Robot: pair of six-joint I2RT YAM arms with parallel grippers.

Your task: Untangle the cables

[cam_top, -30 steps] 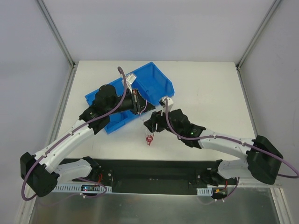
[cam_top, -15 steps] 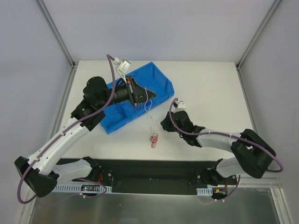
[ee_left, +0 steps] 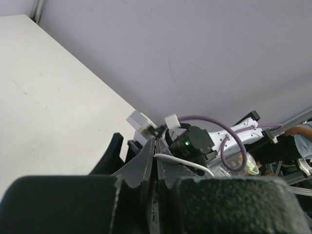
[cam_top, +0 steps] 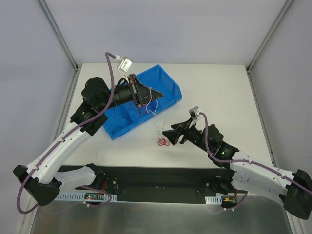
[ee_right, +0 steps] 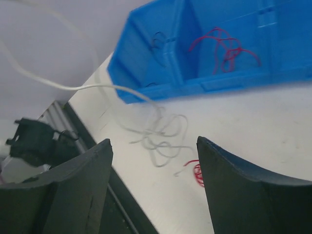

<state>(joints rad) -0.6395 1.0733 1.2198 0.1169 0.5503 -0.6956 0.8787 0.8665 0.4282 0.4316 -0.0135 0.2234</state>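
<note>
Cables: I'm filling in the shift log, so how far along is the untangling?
Done: a red wire and a black wire lie in separate compartments of the blue bin. In hand: the left gripper is shut on the white wire, lifted, its loops on the table. Left: a red curl lies beside those loops, the open right gripper hovering near.

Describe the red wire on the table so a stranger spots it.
Find the blue bin on the white table. Beside its wall lies a white wire coil; the tiny red curl next to it, unlike the bin's red wire, rests on bare tabletop.
</note>
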